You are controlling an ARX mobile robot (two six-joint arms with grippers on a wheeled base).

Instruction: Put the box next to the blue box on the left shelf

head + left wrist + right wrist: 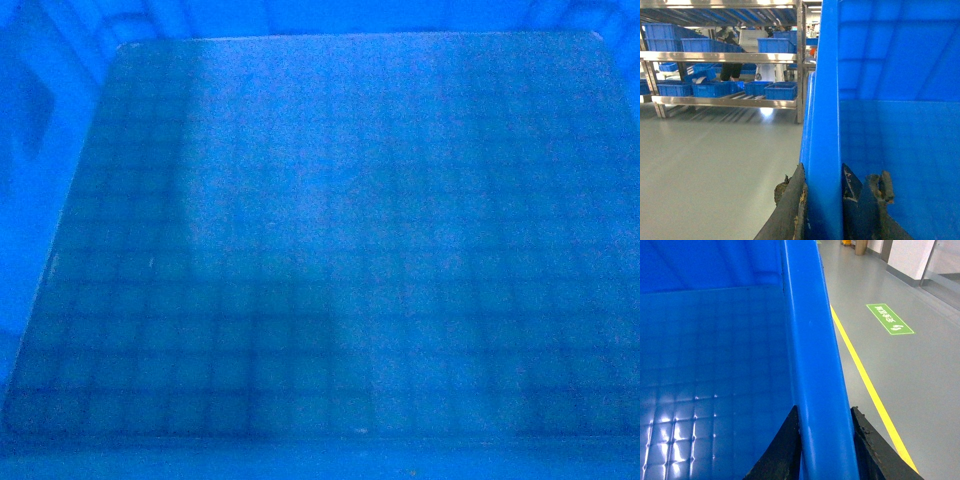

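The box (320, 250) is a large bright-blue crate, and its grid-ribbed floor fills the head view. My left gripper (823, 170) is shut on the box's left wall (822, 100), one finger outside and one inside. My right gripper (824, 409) is shut on the rounded right rim (810, 340) in the same way. A metal shelf (720, 102) stands across the grey floor in the left wrist view and carries several blue boxes (781, 91). I cannot tell whether any of them is the task's blue box. Neither gripper shows in the head view.
An upright shelf post (800, 60) stands well beyond the held crate's wall. A person (732, 70) is behind the shelf. On the right side the grey floor bears a yellow line (865, 375) and a green marking (889, 319).
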